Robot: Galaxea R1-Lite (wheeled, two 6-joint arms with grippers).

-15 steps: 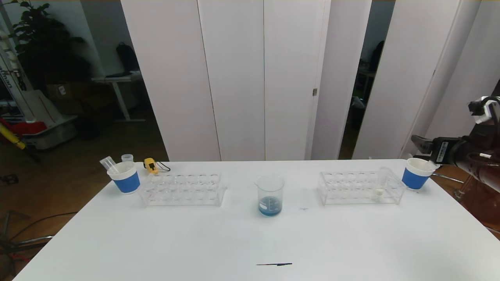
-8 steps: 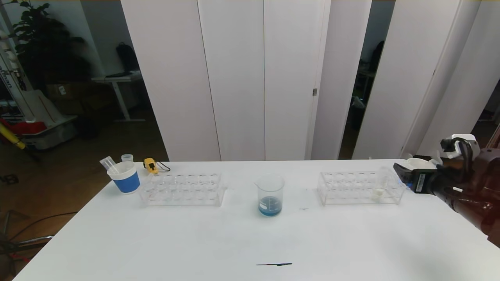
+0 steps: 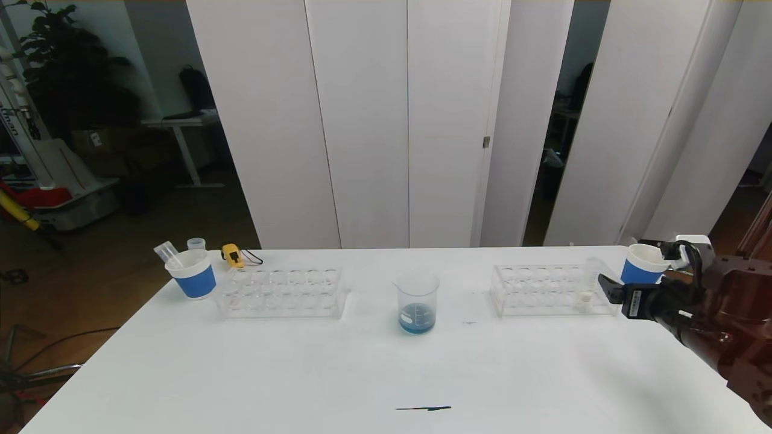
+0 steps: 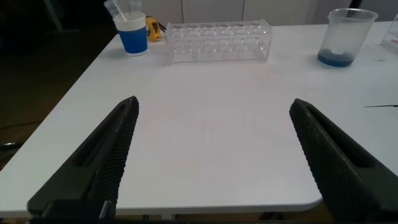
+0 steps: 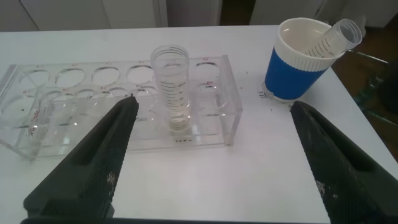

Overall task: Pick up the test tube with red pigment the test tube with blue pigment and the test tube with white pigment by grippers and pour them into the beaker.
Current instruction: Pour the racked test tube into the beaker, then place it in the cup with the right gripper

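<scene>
The beaker [image 3: 417,301] stands mid-table with blue liquid at its bottom; it also shows in the left wrist view [image 4: 344,37]. The test tube with white pigment [image 3: 586,286] stands upright near the right end of the right rack [image 3: 543,290], also seen in the right wrist view [image 5: 171,87]. My right gripper [image 3: 610,288] is open and empty, just right of that rack end, with the tube ahead of its jaws [image 5: 212,106]. My left gripper [image 4: 214,102] is open and empty over the table's near left edge. No tube with blue or red liquid shows.
An empty clear rack [image 3: 280,293] stands left of the beaker. A blue-and-white cup [image 3: 194,274] with an empty tube is at the far left; another cup [image 3: 642,265] with an empty tube [image 5: 339,34] is behind my right gripper. A yellow object [image 3: 232,255] lies at the back left.
My right arm has dropped almost straight down beside the right end of the right rack. Nothing else moved.
</scene>
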